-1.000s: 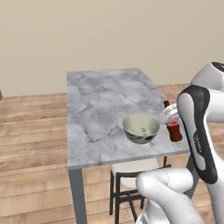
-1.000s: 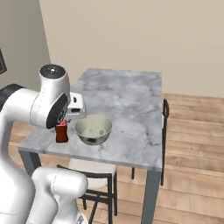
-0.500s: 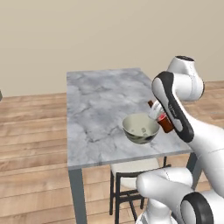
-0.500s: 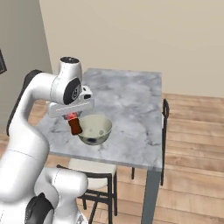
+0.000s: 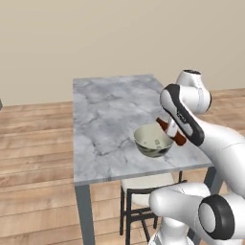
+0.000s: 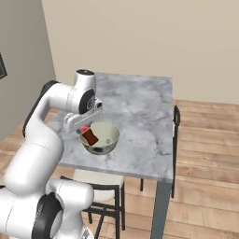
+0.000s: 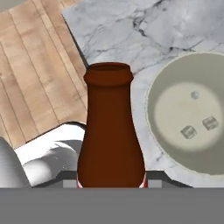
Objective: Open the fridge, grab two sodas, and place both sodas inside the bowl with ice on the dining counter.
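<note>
Gripper (image 6: 85,132) clamped around brown bottle (image 5: 171,131), tilted at centre-right of left base view, over rim of bowl (image 5: 152,141) on table (image 5: 105,124). Probably rigid, smooth, slippery, fairly light; best held low on body, not narrow neck.

In my gripper (image 6: 85,131) a smooth glossy brown bottle (image 7: 111,131); beside it a matt bowl (image 7: 188,113), beneath veined marble counter (image 5: 110,119).
</note>
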Robot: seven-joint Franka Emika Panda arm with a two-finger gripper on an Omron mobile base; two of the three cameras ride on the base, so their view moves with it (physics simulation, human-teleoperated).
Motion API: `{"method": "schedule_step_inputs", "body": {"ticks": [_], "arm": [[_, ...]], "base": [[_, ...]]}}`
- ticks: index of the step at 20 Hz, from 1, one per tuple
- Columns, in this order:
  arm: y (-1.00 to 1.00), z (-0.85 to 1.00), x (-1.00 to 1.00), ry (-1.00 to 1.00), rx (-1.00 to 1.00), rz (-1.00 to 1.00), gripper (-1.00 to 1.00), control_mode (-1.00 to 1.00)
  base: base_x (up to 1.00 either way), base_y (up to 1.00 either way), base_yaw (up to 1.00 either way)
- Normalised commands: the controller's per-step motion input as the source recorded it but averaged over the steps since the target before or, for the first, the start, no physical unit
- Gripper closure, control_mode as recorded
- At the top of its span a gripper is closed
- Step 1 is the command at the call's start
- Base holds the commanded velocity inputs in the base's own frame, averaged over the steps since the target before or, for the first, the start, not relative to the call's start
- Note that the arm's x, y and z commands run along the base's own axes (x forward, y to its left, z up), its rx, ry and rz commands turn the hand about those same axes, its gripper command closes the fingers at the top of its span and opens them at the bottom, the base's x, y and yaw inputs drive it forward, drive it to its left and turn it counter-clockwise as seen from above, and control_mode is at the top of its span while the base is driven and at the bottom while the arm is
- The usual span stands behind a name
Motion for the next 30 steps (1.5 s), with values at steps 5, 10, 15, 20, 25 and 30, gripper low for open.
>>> {"method": "schedule_step_inputs", "body": {"ticks": [5,10,15,20,25,30], "arm": [[0.0,-0.21,0.4,0.01,-0.03,0.27,1.0,-1.0],[0.0,-0.22,0.24,0.0,-0.08,0.17,1.0,-1.0],[0.03,-0.17,0.14,0.01,-0.1,0.06,1.0,-1.0],[0.06,-0.11,0.15,0.07,-0.06,0.0,1.0,-1.0],[0.0,-0.08,0.2,0.04,-0.01,0.0,1.0,-1.0],[0.0,-0.11,0.37,0.01,0.0,0.0,1.0,-1.0]], "base": [[0.0,0.0,0.0],[0.0,0.0,0.0],[0.0,0.0,0.0],[0.0,0.0,0.0],[0.0,0.0,0.0],[0.0,0.0,0.0]]}}
